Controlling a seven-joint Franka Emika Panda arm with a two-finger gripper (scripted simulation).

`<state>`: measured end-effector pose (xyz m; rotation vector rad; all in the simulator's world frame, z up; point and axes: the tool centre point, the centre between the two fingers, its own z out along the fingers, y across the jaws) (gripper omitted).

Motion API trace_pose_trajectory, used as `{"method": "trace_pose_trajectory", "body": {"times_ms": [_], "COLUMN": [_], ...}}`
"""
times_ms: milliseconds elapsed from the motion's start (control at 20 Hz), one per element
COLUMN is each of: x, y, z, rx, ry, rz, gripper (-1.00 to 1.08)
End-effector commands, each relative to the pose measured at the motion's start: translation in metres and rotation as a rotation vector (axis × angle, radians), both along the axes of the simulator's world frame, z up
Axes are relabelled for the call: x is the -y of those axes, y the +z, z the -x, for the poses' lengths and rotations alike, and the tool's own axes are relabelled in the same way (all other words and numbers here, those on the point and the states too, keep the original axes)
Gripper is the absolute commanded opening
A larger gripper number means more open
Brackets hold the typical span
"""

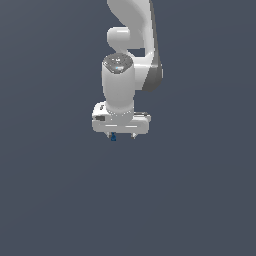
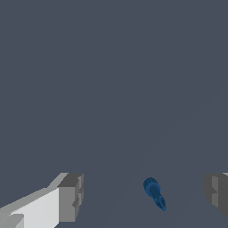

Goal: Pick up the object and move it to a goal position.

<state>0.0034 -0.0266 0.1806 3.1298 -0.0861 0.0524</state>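
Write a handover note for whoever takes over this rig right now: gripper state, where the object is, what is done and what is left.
Gripper: open, fingers spread wide, holding nothing.
Object: small dark-blue piece lying in the gap between the fingers, touching neither; the exterior view shows it just under the hand.
Done: gripper positioned over the object.
Left: close on it, lift, carry to the goal. No goal marker is visible in either view.

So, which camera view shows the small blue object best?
The wrist view. There the blue object appears large and unobstructed, lying between the two fingers of the open hand, touching neither. In the exterior view it is only a tiny blue speck just beneath the white hand, its shape unreadable.
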Motion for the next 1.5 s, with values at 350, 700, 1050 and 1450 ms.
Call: {"method": "trace_pose_trajectory", "body": {"times_ms": [350,700,1050,1450], "x": [0.013,0.016,0.018,0.023], "y": [0.005,0.005,0.001,-0.009], "z": [0.005,0.006,0.009,0.017], "rx": [-0.006,-0.007,-0.009,-0.015], "ry": [0.012,0.017,0.071,0.203], "rz": [0.011,0.013,0.015,0.018], "gripper": [1.00,1.00,1.00,1.00]}}
